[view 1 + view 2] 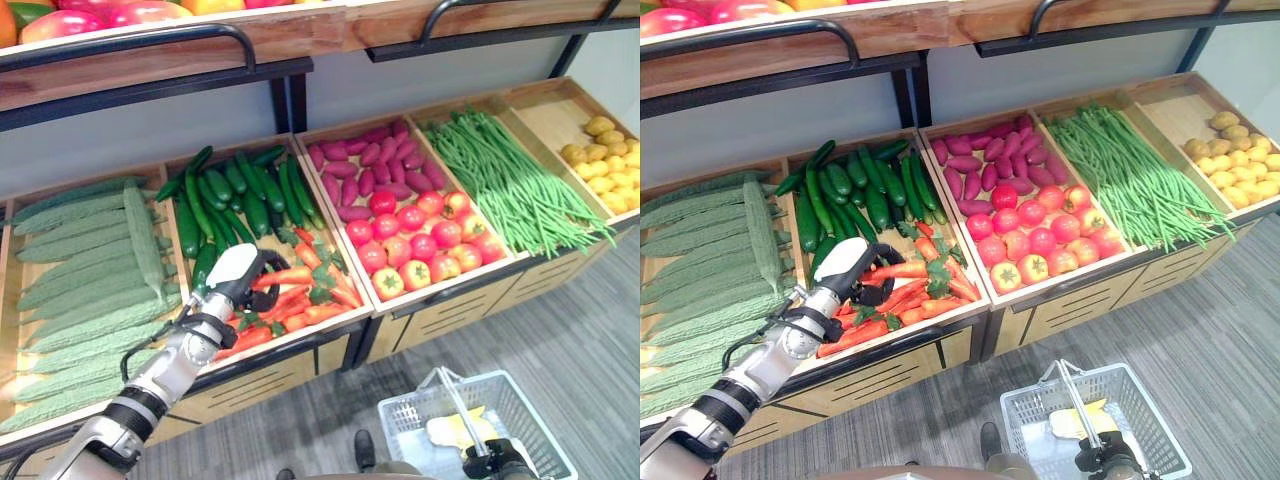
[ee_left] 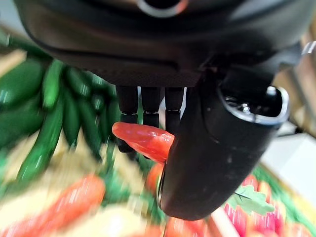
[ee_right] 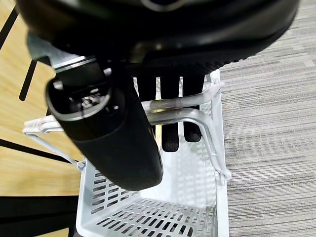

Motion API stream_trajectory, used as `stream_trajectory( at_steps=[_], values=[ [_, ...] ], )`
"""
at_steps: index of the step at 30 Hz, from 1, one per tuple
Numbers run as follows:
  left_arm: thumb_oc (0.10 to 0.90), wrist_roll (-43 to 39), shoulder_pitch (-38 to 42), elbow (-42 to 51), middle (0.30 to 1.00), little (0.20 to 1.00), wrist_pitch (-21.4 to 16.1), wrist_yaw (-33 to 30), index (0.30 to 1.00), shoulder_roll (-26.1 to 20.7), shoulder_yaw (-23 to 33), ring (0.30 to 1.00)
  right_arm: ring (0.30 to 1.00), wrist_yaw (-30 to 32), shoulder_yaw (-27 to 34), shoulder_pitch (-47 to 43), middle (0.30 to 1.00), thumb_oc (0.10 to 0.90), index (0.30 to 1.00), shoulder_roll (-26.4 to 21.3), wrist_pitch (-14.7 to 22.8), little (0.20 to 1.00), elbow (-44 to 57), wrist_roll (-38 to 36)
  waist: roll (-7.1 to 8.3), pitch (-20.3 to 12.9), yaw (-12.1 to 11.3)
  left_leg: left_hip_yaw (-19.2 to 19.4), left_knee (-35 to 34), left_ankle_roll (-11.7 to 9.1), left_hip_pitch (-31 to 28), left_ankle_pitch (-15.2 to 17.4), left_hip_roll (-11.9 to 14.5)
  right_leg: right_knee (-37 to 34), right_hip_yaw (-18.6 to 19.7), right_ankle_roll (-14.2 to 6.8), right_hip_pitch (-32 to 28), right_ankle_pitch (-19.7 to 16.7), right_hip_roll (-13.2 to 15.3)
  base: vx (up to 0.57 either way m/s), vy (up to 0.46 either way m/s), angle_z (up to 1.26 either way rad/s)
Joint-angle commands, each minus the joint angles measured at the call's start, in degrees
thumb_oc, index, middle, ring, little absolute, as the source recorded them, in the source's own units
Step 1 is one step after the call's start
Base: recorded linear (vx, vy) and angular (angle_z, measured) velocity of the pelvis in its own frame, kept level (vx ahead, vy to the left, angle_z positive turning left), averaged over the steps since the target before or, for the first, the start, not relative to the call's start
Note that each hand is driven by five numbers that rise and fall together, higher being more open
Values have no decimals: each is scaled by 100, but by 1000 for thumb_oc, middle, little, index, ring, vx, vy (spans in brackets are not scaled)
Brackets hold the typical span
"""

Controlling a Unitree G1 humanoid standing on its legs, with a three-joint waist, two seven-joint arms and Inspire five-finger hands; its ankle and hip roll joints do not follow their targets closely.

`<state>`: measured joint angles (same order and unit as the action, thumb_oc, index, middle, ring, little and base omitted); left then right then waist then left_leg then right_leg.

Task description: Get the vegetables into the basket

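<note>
1. Five sloping wooden bins on the produce stand (image 1: 300,345), largest thing in sight: bitter gourds (image 1: 90,270), cucumbers (image 1: 235,195), sweet potatoes over tomatoes (image 1: 415,240), green beans (image 1: 505,180), small yellow potatoes (image 1: 605,165).
2. White plastic basket (image 1: 1140,405) on the grey carpet, below and to the robot's right of the stand, well apart from the carrot bin. Something pale yellow lies inside; can't tell what.
3. Right hand (image 3: 123,143) has its fingers curled round the basket's handle (image 3: 187,108), carrying it.
4. Left hand (image 1: 240,280) sits over the carrot pile (image 1: 300,300), at the front of the cucumber bin. It is the nearer hand to the vegetables.
5. Left wrist view: fingers (image 2: 150,106) and thumb pinched onto one carrot (image 2: 143,140), just above the pile. Its long axis runs crosswise to the fingers, tip sticking out past them on the side away from the thumb.
6. Judgement: the carrot has to travel to the robot's right and down to reach the basket; going in tip-first or level should clear the handle.
</note>
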<state>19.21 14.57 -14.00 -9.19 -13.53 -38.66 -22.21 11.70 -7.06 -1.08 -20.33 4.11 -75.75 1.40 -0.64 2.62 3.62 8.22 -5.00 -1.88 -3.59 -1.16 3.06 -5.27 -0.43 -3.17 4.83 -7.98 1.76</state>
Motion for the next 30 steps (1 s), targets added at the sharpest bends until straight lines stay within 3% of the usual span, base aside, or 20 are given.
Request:
stream_trajectory(
  at_steps=[1,5,12,19,22,27,30],
  values=[
    [400,-148,398,468,300,300,-436,-356,300,-460,607,300,300,152,-88,-148,300,400,300,32,258,300,-83,-42,362,-311,41,-396,0,-318,137,191,276,27,-33,-727,-182,185,721,0,0,0],
    [400,-655,-214,1113,300,300,-619,-186,300,-417,1070,300,300,93,-30,-102,300,400,300,73,260,300,-80,-34,374,-307,-30,-426,0,-301,125,198,247,27,-57,-723,-205,193,743,0,0,0],
    [400,-1996,-995,1874,300,300,-902,42,300,88,1565,300,300,27,39,-58,300,400,300,121,258,300,-48,-52,431,-299,-108,-492,0,-247,83,218,199,27,-88,-716,-276,210,789,6,15,6],
    [400,-2159,-1201,2145,300,300,-921,240,300,3,1676,300,300,-38,87,-38,300,400,300,126,257,300,-67,-104,488,-295,-171,-467,0,-149,-32,273,115,27,-54,-751,-334,207,847,9,33,1],
    [400,-2226,-1204,2228,300,300,-944,300,300,-49,1690,300,300,-40,95,-126,300,400,300,114,244,300,-64,-109,556,-211,-218,-412,344,-77,65,426,46,27,42,-792,-324,150,909,-26,61,-7],
    [400,-2262,-1020,2335,300,300,-971,326,300,-104,1547,300,300,-34,170,-212,300,400,300,95,212,300,-77,-210,654,-37,-206,-331,701,91,234,639,-138,225,161,-896,-167,-36,1055,-60,110,-13],
    [400,-2214,-904,2403,300,300,-993,334,300,-102,1428,300,300,-48,179,-179,300,400,300,108,219,300,2,-238,708,32,-117,-203,551,166,193,591,-272,327,330,-1047,48,-379,1162,-83,150,-17]
  ],
)
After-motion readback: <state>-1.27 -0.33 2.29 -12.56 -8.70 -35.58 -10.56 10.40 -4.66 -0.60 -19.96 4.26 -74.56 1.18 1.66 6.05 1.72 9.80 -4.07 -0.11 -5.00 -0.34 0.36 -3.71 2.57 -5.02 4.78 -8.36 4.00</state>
